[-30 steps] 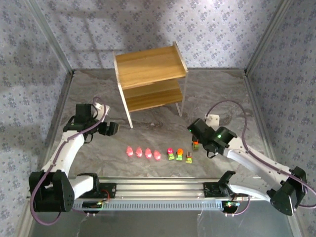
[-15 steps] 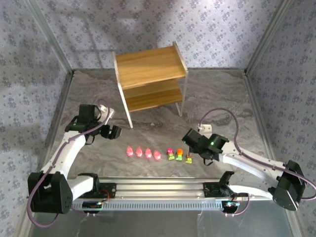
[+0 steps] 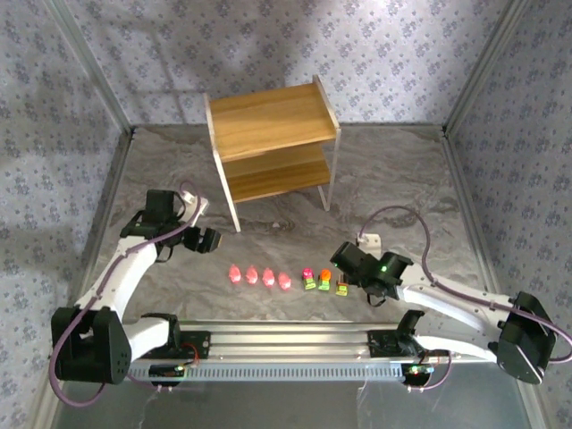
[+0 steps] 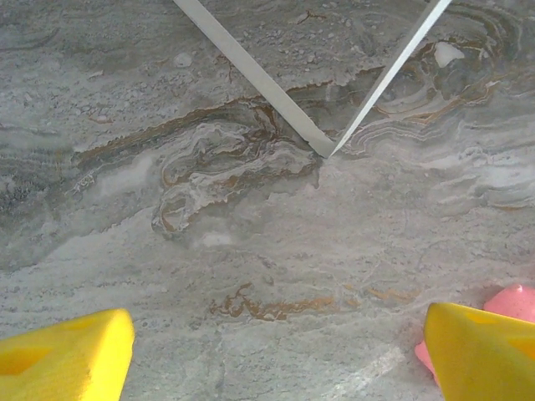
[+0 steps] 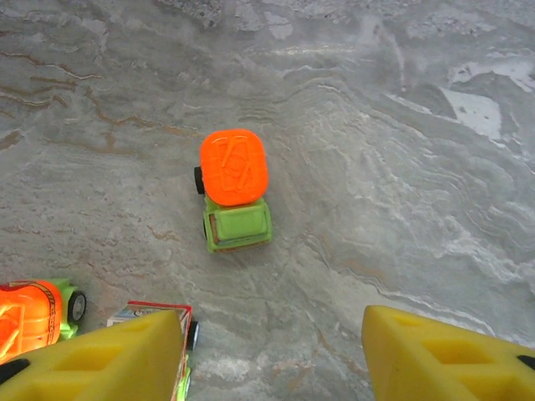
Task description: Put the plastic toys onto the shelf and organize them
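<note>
Our right tool (image 5: 267,316) hangs low over the surface (image 5: 418,125), its yellow fingers (image 5: 443,351) apart with only bare stone between them. Just ahead of it sits a green car with an orange top (image 5: 235,194). Beside one finger, a red-rimmed car (image 5: 150,316) and a second orange-topped car (image 5: 33,316) lie close together. Our left tool (image 4: 276,311) gapes wide and grips nothing, with a pink figure (image 4: 514,302) just beside one finger. Ahead of it, two thin white bars (image 4: 251,75) meet at a point on the surface. From above, a row of four pink figures (image 3: 268,277) and a row of cars (image 3: 324,281) lie between the two tools. The shelf (image 3: 273,116) stands well beyond both, with every toy we see on the surface, short of it.
</note>
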Available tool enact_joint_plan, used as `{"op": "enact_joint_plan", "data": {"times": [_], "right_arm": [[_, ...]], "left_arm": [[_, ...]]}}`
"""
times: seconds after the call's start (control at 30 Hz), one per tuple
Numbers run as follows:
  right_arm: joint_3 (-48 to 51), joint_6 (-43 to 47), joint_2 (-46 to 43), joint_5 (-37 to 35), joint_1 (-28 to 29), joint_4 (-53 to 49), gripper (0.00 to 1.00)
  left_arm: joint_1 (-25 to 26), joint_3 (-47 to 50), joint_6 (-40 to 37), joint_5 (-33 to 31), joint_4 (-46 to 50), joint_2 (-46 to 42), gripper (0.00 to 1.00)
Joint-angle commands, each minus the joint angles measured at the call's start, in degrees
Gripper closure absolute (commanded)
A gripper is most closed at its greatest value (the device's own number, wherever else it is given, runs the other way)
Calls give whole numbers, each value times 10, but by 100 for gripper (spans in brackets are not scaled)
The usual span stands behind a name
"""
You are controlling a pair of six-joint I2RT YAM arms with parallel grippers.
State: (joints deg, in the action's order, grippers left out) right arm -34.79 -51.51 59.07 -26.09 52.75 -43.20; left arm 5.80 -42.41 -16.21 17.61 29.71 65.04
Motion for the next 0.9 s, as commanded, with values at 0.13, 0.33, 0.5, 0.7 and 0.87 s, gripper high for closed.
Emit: {"op": "enact_joint_plan", "data": {"times": [0.13,0.33,0.5,0.7,0.87], "right_arm": [[46,3,-10,-24,-4,84,44],[59,14,-15,-34,-11,106,52],[67,33,-6,-9,-36,131,57],[70,49,10,17,-54,154,54],[70,53,31,28,-61,168,54]], "left_arm": [[3,-12,16,-9,-15,11,10],[2,-8,18,-12,-19,9,10],[2,-8,21,-12,-21,16,10],[2,-5,21,-12,-25,19,10],[2,-2,21,-13,-25,21,10]]}}
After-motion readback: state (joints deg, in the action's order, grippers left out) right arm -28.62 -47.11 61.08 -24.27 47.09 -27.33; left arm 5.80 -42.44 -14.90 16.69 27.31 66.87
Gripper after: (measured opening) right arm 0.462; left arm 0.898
